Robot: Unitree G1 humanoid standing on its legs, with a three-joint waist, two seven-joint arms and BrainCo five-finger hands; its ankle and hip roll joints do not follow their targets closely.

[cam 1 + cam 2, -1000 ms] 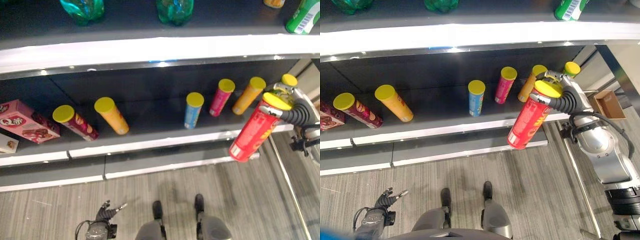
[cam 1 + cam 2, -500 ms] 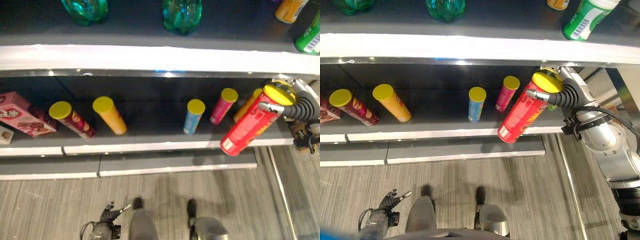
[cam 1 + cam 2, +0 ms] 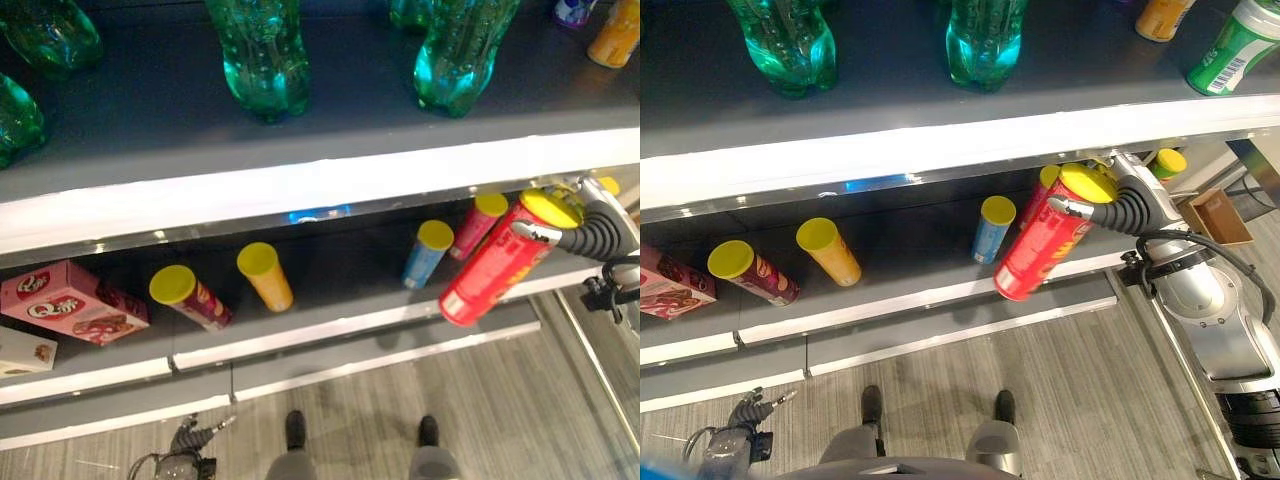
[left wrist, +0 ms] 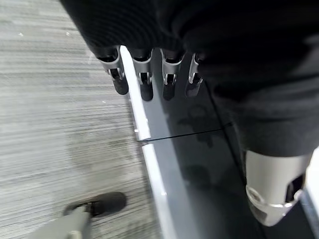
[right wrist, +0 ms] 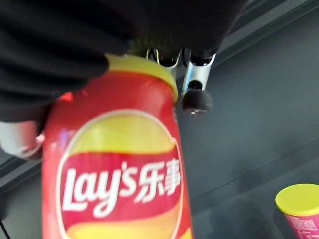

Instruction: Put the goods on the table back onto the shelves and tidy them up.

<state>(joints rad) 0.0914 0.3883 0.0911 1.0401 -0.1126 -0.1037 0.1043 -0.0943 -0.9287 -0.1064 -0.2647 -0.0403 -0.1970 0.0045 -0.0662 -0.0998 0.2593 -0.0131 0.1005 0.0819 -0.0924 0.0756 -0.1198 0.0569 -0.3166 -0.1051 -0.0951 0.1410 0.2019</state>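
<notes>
A red chip can [image 3: 495,265] with a yellow lid hangs tilted in front of the right end of the middle shelf [image 3: 300,335], its base low over the shelf's front edge. My right hand [image 3: 1132,208] is shut on its top end; in the right wrist view the red can [image 5: 114,174] sits under the palm, with fingers [image 5: 195,97] past the lid. On the shelf stand a pink can [image 3: 478,225], a blue can [image 3: 428,254], an orange can [image 3: 265,275] and a maroon can [image 3: 190,297]. My left hand [image 3: 745,415] hangs low over the floor, fingers [image 4: 144,84] straight and holding nothing.
Green bottles [image 3: 258,55] stand on the upper shelf, with a green-labelled bottle [image 3: 1230,50] and an orange one [image 3: 1160,15] at its right. Pink boxes [image 3: 70,315] lie at the middle shelf's left end. A cardboard box [image 3: 1218,215] sits beyond the shelf's right end.
The camera has tipped upward, bringing in more of the upper shelf. My right hand still holds the red can, now closer to the pink can at the shelf front.
</notes>
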